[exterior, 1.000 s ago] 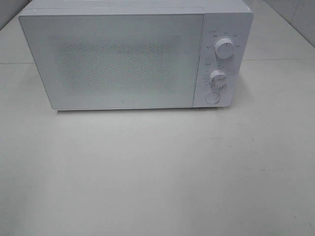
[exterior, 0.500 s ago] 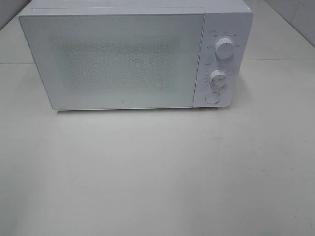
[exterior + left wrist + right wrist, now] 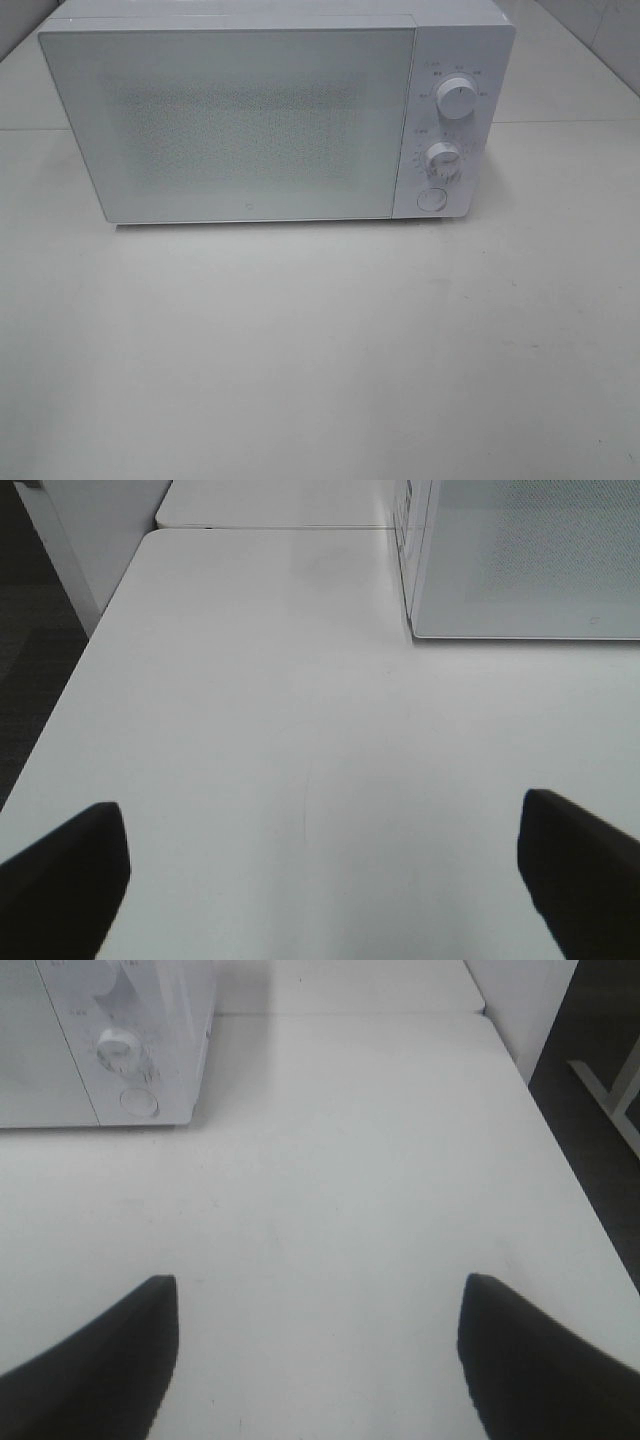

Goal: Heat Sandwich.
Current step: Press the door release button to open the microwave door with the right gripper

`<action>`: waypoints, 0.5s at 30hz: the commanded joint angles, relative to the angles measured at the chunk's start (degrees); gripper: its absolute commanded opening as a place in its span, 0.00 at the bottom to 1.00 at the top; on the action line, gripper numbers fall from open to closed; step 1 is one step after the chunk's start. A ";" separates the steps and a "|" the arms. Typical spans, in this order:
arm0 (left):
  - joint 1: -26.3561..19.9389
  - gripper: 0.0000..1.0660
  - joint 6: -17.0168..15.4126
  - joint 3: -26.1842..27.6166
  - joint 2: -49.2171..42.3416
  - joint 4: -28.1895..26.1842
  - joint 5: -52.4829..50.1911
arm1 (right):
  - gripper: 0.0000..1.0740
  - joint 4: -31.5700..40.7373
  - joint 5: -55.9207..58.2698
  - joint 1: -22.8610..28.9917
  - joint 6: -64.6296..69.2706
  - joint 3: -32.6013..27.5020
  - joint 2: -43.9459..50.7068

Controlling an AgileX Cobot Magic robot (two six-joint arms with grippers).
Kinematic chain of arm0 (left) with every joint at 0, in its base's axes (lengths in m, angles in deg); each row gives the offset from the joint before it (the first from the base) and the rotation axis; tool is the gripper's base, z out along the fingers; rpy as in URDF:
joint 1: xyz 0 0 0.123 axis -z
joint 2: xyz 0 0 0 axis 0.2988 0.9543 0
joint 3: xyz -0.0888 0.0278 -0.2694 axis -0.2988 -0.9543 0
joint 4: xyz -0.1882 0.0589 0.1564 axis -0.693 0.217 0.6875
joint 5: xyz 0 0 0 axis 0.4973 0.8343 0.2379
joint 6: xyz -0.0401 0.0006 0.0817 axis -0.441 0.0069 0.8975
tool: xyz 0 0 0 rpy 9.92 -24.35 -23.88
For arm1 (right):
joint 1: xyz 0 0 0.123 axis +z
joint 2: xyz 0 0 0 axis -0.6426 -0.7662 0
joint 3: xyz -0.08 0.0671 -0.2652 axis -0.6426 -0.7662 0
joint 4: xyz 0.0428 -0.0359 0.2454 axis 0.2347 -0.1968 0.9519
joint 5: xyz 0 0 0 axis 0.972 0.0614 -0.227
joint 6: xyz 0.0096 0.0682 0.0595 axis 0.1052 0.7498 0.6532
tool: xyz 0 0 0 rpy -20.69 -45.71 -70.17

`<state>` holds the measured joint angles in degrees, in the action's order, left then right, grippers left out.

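The sandwich is out of view in every frame. A white microwave point(image 3: 270, 115) stands at the back of the white table point(image 3: 320, 350) with its door shut; two knobs and a round button sit on its right panel point(image 3: 443, 130). Neither arm shows in the high view. In the left wrist view my left gripper point(image 3: 320, 880) stands open over bare table, short of the microwave's left corner point(image 3: 520, 570). My right gripper point(image 3: 320, 1355) is open too, empty, with the microwave's knob panel point(image 3: 125, 1055) ahead of it.
The table's left edge point(image 3: 60, 730) drops to a dark floor, with a white cabinet point(image 3: 95, 530) beyond. On the other side the table's right edge point(image 3: 570, 1180) borders dark floor and a white frame leg point(image 3: 605, 1100). A second table joins behind.
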<state>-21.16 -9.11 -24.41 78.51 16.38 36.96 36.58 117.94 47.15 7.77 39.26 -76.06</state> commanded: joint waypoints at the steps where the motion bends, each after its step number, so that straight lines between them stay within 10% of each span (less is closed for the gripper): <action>1: 0.00 0.95 0.00 -0.17 -1.49 -0.23 -0.46 | 0.70 -0.11 -2.52 -0.34 -0.29 0.74 -1.60; 15: 0.00 0.95 0.00 -0.17 -1.49 -0.23 -0.46 | 0.70 1.20 -16.27 -0.34 1.38 -1.15 -14.27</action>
<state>-21.16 -9.11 -24.41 78.51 16.38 36.96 37.44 103.10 47.15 8.85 38.35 -90.27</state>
